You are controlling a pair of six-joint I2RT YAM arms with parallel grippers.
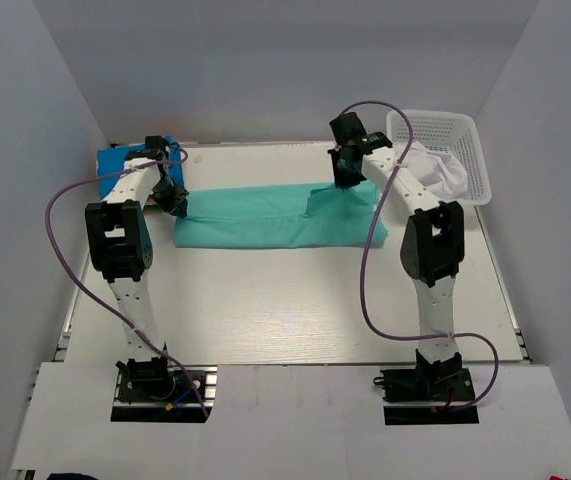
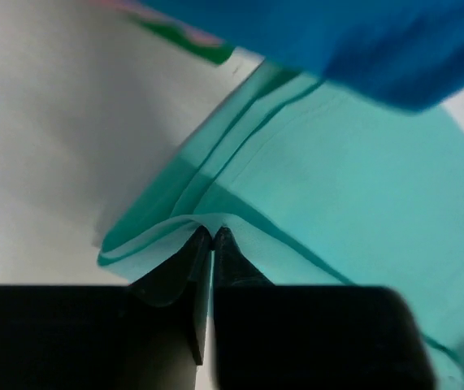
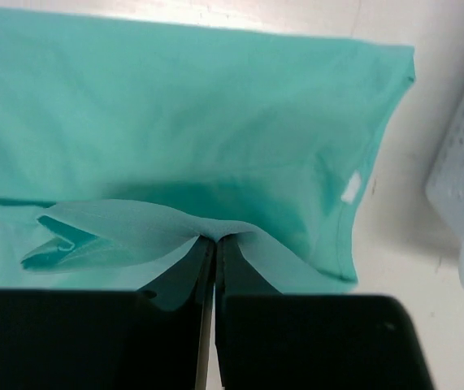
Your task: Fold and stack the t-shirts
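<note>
A teal-green t-shirt point(image 1: 265, 220) lies folded into a long strip across the back half of the table. At its left end my left gripper point(image 1: 176, 205) is shut, and the left wrist view shows its fingertips point(image 2: 213, 232) pinching a raised edge of the teal cloth point(image 2: 353, 187). My right gripper point(image 1: 349, 180) is shut on the strip's right end, where a fold of teal cloth point(image 3: 118, 231) is pulled up between the tips point(image 3: 215, 238). A bright blue t-shirt point(image 1: 117, 160) lies at the back left; it also shows close by point(image 2: 362, 41) in the left wrist view.
A white mesh basket point(image 1: 465, 140) stands at the back right with white cloth point(image 1: 435, 172) in it; its wall point(image 3: 463, 162) is just right of the teal shirt. Slivers of dark green point(image 2: 207, 49) and pink cloth point(image 2: 179, 31) peek from under the blue shirt.
</note>
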